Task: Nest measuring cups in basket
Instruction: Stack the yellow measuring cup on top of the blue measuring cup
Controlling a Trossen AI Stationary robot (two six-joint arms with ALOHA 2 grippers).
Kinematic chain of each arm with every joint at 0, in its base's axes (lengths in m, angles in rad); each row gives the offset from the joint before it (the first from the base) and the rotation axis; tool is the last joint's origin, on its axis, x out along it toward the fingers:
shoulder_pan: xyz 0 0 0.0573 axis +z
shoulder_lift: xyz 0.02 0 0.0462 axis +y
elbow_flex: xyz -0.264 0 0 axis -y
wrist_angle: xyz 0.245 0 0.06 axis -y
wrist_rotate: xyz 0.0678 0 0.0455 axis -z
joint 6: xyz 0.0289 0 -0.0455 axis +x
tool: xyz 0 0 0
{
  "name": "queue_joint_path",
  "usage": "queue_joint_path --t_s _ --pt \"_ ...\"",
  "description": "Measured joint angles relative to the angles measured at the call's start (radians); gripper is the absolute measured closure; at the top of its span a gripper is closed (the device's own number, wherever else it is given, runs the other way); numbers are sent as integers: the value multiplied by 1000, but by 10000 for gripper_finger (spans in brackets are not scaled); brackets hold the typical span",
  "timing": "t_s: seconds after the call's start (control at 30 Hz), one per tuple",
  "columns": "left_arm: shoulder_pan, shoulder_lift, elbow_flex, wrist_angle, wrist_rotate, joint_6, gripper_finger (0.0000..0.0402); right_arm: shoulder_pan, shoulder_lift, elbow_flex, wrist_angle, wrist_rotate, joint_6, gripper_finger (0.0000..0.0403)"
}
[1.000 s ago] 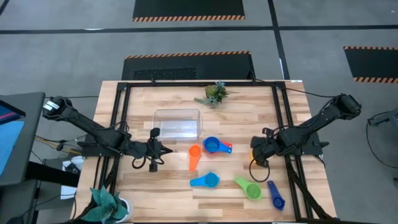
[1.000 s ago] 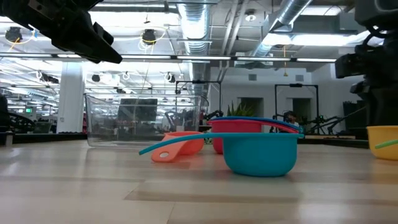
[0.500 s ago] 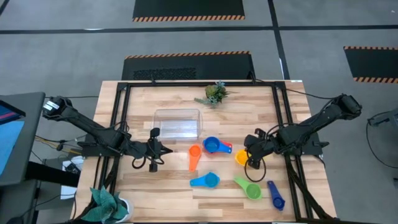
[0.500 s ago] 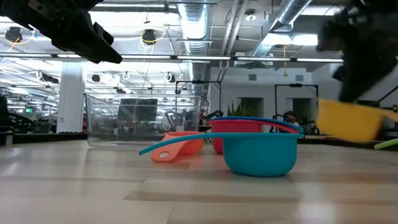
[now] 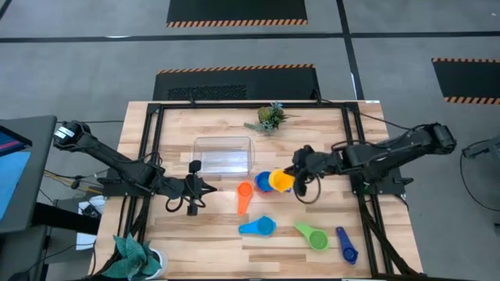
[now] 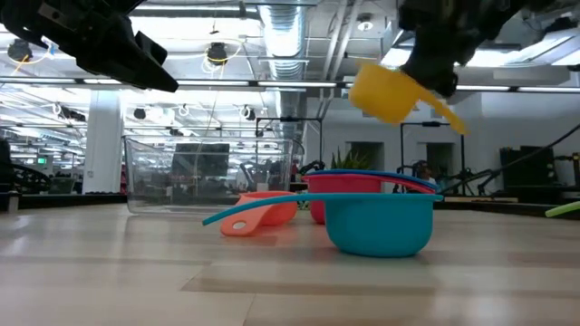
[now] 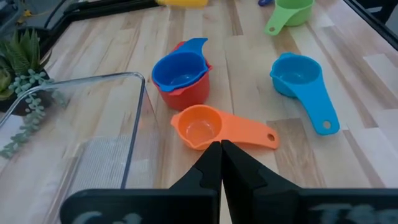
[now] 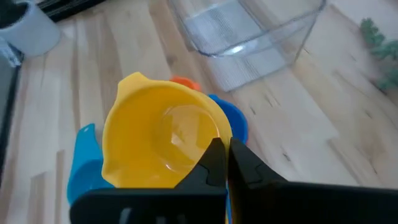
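Yellow cup [image 5: 281,181] lifted clear of the table within the past second, carried left from the right side by the right gripper [image 5: 298,175], fingers clenched on its rim, now above the blue-in-red cup pair [image 5: 267,184]. Likely next: nesting there. Basket [image 5: 224,154] empty, toward the back, just left of centre. Left gripper [image 5: 205,187] pinched closed, waiting near the orange cup [image 5: 244,193].

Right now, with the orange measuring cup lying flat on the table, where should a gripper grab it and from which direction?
Probably the flat handle, from above. The orange measuring cup sits bowl-up, its handle lying along the table toward the front edge, clear of the blue-in-red pair. The left gripper, fingers shut, is nearest.
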Motion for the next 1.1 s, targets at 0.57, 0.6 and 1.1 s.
queue_joint_path --t_s 0.57,0.6,1.1 --pt "0 0 1 22 1 26 402 -107 316 197 -44 -157 7 398" --pt "0 0 1 22 1 24 402 -107 330 206 -49 -157 3 397" --pt "0 0 1 21 4 19 401 -126 413 230 -68 -149 -4 373"
